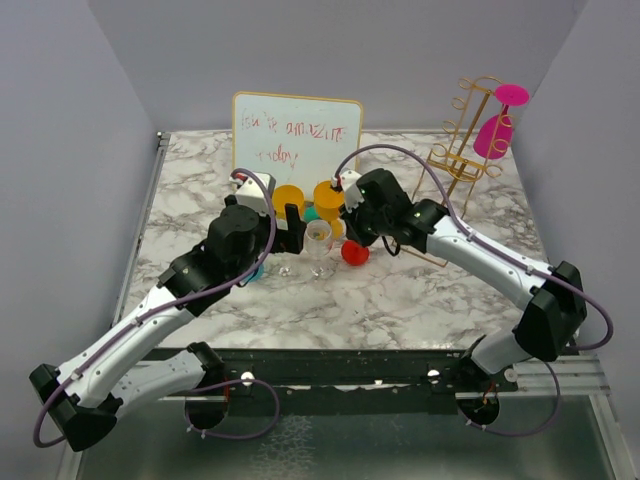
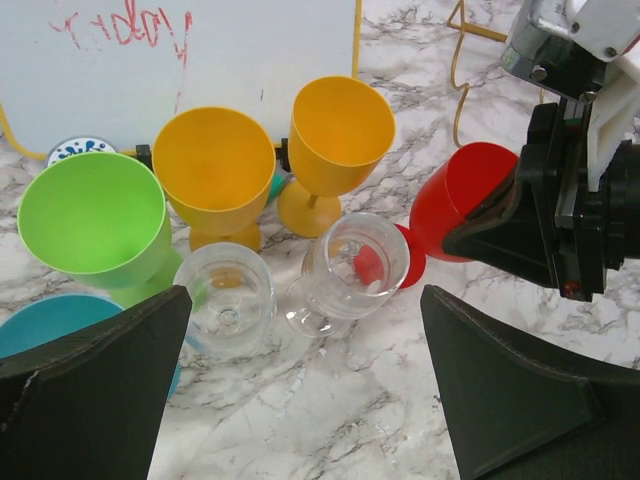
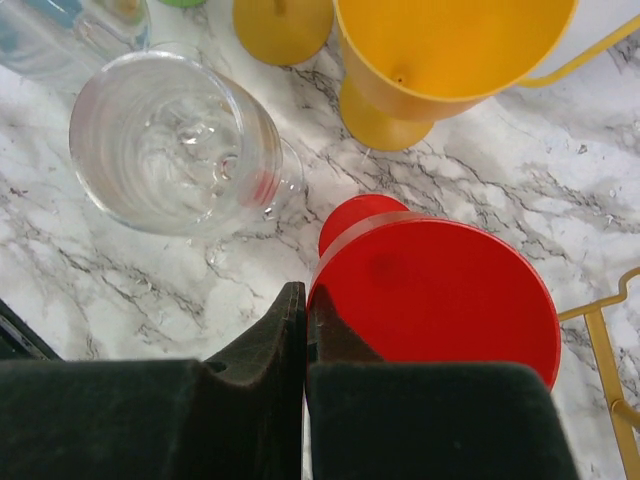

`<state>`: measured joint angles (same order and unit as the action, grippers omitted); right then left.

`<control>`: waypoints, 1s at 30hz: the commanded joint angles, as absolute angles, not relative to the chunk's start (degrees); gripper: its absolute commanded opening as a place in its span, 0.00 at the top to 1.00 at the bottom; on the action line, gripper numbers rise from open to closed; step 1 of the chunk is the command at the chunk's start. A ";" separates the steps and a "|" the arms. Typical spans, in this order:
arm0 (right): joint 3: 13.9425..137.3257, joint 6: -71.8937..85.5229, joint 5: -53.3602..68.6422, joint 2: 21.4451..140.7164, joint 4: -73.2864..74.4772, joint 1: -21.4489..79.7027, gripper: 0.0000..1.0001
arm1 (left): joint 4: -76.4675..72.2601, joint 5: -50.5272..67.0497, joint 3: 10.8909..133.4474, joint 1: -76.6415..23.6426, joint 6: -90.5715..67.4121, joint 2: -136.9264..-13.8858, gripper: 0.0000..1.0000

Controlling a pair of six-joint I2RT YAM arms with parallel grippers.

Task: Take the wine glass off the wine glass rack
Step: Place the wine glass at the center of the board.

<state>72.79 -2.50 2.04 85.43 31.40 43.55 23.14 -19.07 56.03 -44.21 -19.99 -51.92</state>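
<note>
The gold wire wine glass rack point(image 1: 458, 160) stands at the back right of the table. A pink wine glass point(image 1: 494, 136) hangs bowl-down from its upper hooks. My right gripper point(image 3: 308, 296) is shut on the rim of a red wine glass point(image 3: 440, 295), one finger inside the bowl and one outside. The red wine glass point(image 2: 462, 195) leans, with its foot on the marble in the middle of the table. My left gripper point(image 2: 300, 400) hangs open above bare marble, just in front of two clear glasses point(image 2: 350, 265), holding nothing.
Two yellow glasses point(image 2: 340, 135), a green one point(image 2: 90, 215) and a teal one point(image 2: 45, 320) crowd in front of a whiteboard point(image 1: 296, 130). A clear glass point(image 3: 175, 145) stands right beside the red one. The rack's base wire point(image 3: 605, 350) lies to the red glass's right.
</note>
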 commanded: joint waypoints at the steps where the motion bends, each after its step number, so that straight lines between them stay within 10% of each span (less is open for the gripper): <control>1: 76.31 -3.39 0.54 88.39 30.32 44.13 0.95 | 25.26 -21.60 57.72 -43.86 -18.39 -50.37 0.01; 30: 84.50 -1.24 9.86 82.77 33.76 44.12 0.60 | 26.10 -20.04 57.57 -43.77 -18.45 -49.91 0.01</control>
<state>82.43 -1.69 2.20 88.97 35.27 43.62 25.65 -21.50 56.03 -44.21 -18.85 -48.99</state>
